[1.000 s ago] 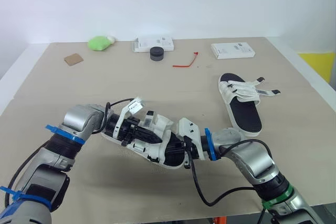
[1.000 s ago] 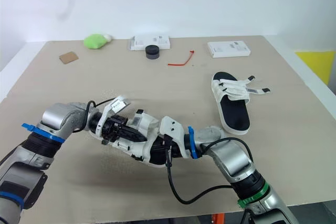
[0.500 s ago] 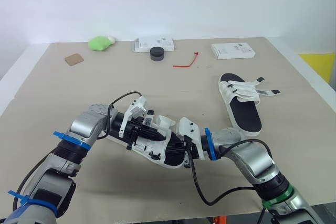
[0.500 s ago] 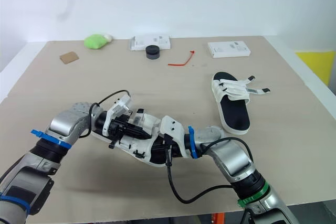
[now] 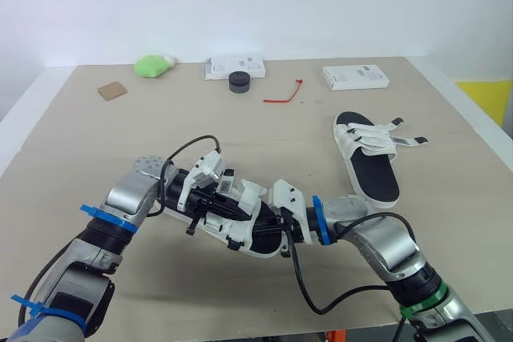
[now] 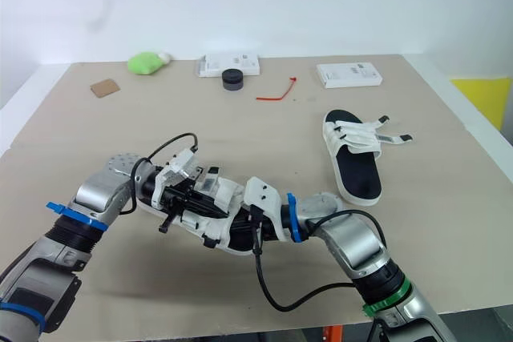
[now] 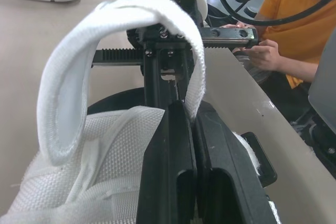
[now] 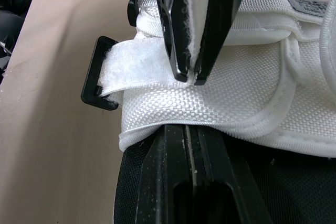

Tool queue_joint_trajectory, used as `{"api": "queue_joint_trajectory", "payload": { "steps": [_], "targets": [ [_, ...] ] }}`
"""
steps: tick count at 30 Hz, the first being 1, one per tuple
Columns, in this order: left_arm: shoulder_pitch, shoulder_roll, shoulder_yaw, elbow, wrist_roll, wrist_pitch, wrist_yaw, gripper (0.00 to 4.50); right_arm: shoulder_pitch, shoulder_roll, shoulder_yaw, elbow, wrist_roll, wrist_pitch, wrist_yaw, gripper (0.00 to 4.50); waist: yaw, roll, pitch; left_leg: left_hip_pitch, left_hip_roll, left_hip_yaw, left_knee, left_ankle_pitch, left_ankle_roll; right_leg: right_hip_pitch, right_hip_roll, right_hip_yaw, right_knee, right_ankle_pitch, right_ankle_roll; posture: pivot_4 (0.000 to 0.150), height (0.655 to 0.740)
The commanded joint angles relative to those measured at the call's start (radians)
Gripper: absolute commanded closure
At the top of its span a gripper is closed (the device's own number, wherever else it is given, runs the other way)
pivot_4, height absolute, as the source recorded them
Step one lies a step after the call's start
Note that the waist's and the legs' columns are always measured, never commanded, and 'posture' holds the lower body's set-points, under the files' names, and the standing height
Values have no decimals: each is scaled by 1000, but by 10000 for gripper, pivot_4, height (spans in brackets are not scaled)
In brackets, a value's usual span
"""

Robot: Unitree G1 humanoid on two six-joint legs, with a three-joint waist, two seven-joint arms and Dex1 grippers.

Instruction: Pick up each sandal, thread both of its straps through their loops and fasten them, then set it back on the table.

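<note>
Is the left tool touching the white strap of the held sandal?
Touching. In the left wrist view the white strap loops down and is pinched, with no gap, between the black fingers of the left tool.

Left hand point(image 7: 186, 111), right hand point(image 8: 190, 129): clamped, adjacent.

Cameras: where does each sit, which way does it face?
Left and right eye views: on the head, facing forward and down over the table; both arms show, meeting at the held sandal.
Left wrist view: along the left gripper, shut on a white strap; a person in orange beyond.
Right wrist view: along the right gripper, at the sandal's upper.
Shared: both wrist views show the pinched strap; left wrist and head views, the second sandal.
</note>
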Motion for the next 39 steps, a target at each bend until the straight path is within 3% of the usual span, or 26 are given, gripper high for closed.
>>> {"api": "queue_joint_trajectory", "payload": {
  "steps": [1, 10, 14, 22, 24, 29, 31, 39],
  "targets": [
    [12, 14, -26, -74, -21, -13, -31, 44645, 21, -2, 40, 23, -11, 19, -4, 45000, 0, 0, 0, 0, 0, 0, 0, 0, 0, 0, 0, 0, 0, 0, 0, 1500, 7400],
    [48, 175, -158, -212, -80, -83, -31, 44645, 21, 0, 37, 24, -8, 19, -4, 45000, -1, 0, 0, 0, 0, 0, 0, 0, 0, 0, 0, 0, 0, 0, 0, 1500, 7400],
    [51, 195, -166, -222, -25, -95, -31, 44645, 20, 1, 36, 26, -8, 16, -4, 45000, -1, 0, 0, 0, 0, 0, 0, 0, 0, 0, 0, 0, 0, 0, 0, 1500, 7400],
    [142, 250, -141, -341, -22, 28, -10, 44645, 17, 0, 38, 30, -8, 13, -2, 45000, -11, 0, 0, 1, 1, 0, -1, -2, 3, 0, 1, 1, 0, -2, -2, 1500, 7400],
    [147, 244, -126, -356, -36, 58, -8, 38467, 16, -3, 38, 30, -6, 13, -1, 45000, -12, 0, 0, 1, 1, 0, -1, -3, 5, 0, 1, 0, 0, -2, -2, 1500, 7400],
    [152, 211, -57, -376, -95, 144, 41, 13367, 14, -6, 39, 31, -4, 14, 1, 45000, -11, 0, 0, 1, 1, 1, 0, -3, 6, 0, 1, 0, 0, -3, -2, 1500, 7400],
    [156, 195, -29, -375, -114, 171, 71, 6665, 14, -7, 38, 31, -4, 14, 2, 45000, -8, 0, 0, 1, 1, 1, 0, -3, 6, 1, 0, 0, 0, -3, -2, 1500, 7400],
    [185, 289, 60, -397, -168, 242, 30, 6665, 22, -10, 38, 17, 2, 22, 1, 45000, -8, 0, 0, 0, 1, 0, 2, -3, 6, 1, 0, 0, 0, -1, 0, 1500, 7400]
  ]
}}
